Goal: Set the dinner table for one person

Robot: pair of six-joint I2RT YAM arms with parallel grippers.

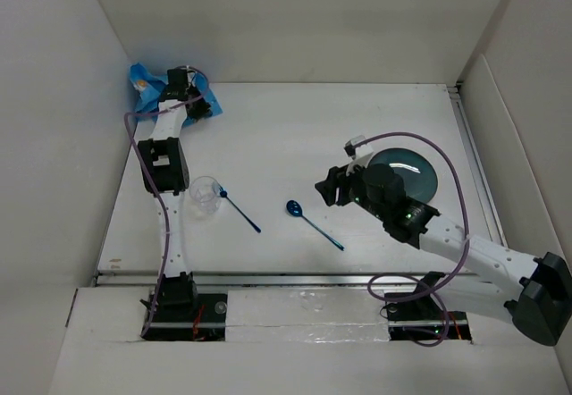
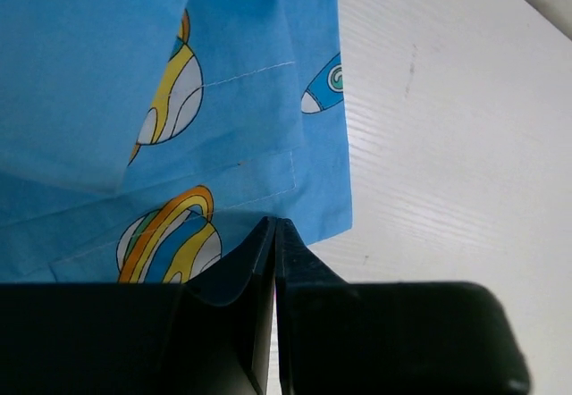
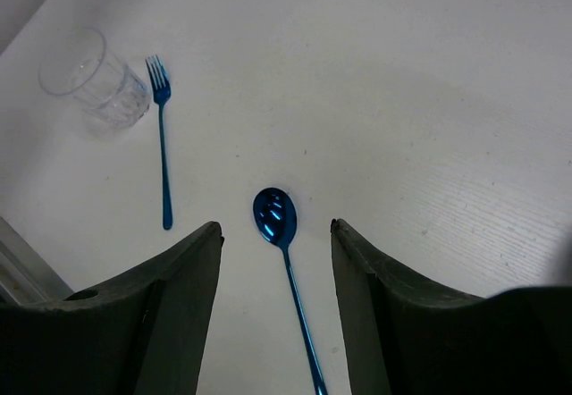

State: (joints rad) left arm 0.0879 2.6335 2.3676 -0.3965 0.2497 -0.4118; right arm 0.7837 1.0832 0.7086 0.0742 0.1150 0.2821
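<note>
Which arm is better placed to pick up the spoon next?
Right. The right gripper, open, hangs over the spoon; the left gripper is shut on the blue placemat, far away.

Nothing readable in any of the views, tbh. The closest thing to a marking is the print on the blue cloth placemat (image 2: 179,100), and that's pictures only (ringed planets and a small rocket).
</note>
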